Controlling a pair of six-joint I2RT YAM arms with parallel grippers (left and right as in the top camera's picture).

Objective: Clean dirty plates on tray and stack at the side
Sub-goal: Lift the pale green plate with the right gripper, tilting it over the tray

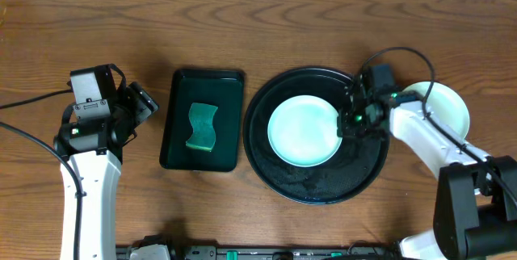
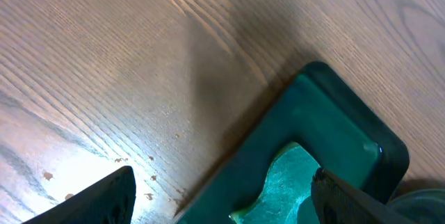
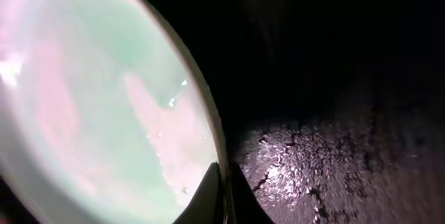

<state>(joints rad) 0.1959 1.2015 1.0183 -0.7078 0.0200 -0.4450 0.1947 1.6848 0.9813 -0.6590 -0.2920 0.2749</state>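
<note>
A pale mint-green plate [image 1: 303,131] lies in the large round black tray [image 1: 319,183]. My right gripper [image 1: 352,121] is shut on that plate's right rim; the right wrist view shows both fingers [image 3: 224,200] pinching the thin edge of the plate [image 3: 90,106], with the wet tray floor [image 3: 334,161] beside it. A second plate [image 1: 448,105], whitish, lies on the table right of the tray, partly hidden by my right arm. My left gripper [image 1: 144,102] is open and empty, left of the rectangular tray; its fingers [image 2: 222,200] hover over the table.
A smaller rectangular black tray [image 1: 202,153] holds a green sponge [image 1: 202,127] left of the round tray; both show in the left wrist view, the tray [image 2: 334,113] and the sponge [image 2: 281,182]. Cables run at both table sides.
</note>
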